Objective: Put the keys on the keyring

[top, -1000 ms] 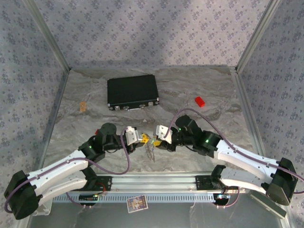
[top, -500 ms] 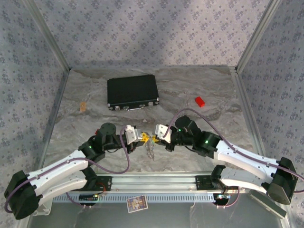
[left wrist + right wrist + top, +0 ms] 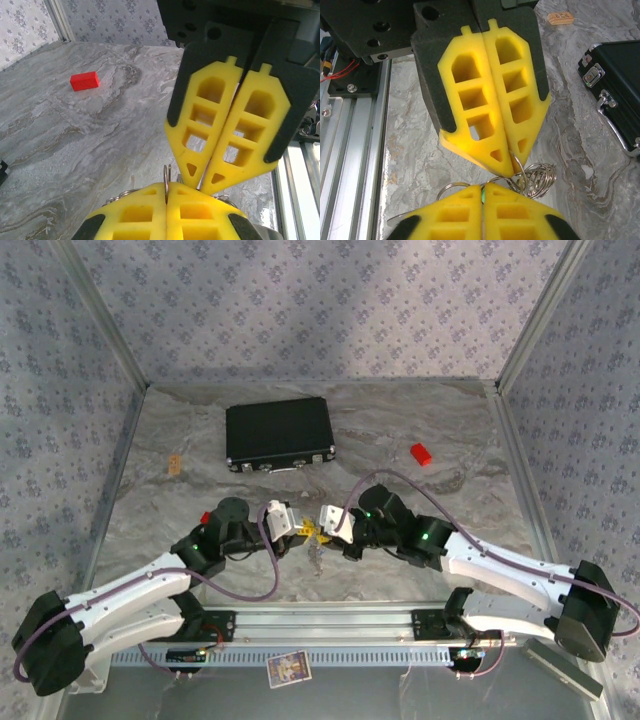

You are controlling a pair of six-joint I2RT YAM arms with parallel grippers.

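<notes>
**Bench [image 3: 400, 420], grey marbled surface, contents left to right**

1. Tan chip [image 3: 175, 464]. Small and flat, lying alone near the left wall, well apart from everything else.
2. Black case [image 3: 279, 434]. Closed and lying flat at the back left of centre. Its latches and handle face the arms.
3. Left pincer [image 3: 299, 531]. It is held above the bench near the front edge, at centre, pointing right. The yellow fingers are pressed together, pinching a thin wire ring of the keyring at their tips.
4. Keyring [image 3: 530, 181]. A cluster of thin metal rings, caught between the two pincer tips. The loose coils sag just below and beside them, over the bench. In the top view a pale strand dangles beneath the meeting point. The pictures do not show whether it touches the surface.
5. Green key [image 3: 482, 188]. It shows as a thin green sliver in the seam of the right pincer's fingers.
6. Right pincer [image 3: 319, 535]. It points left, tip to tip with the left pincer. Its fingers are pressed together on the green key.
7. Red block [image 3: 421, 453]. Small and rectangular, lying at the back right, well apart from both pincers.
</notes>
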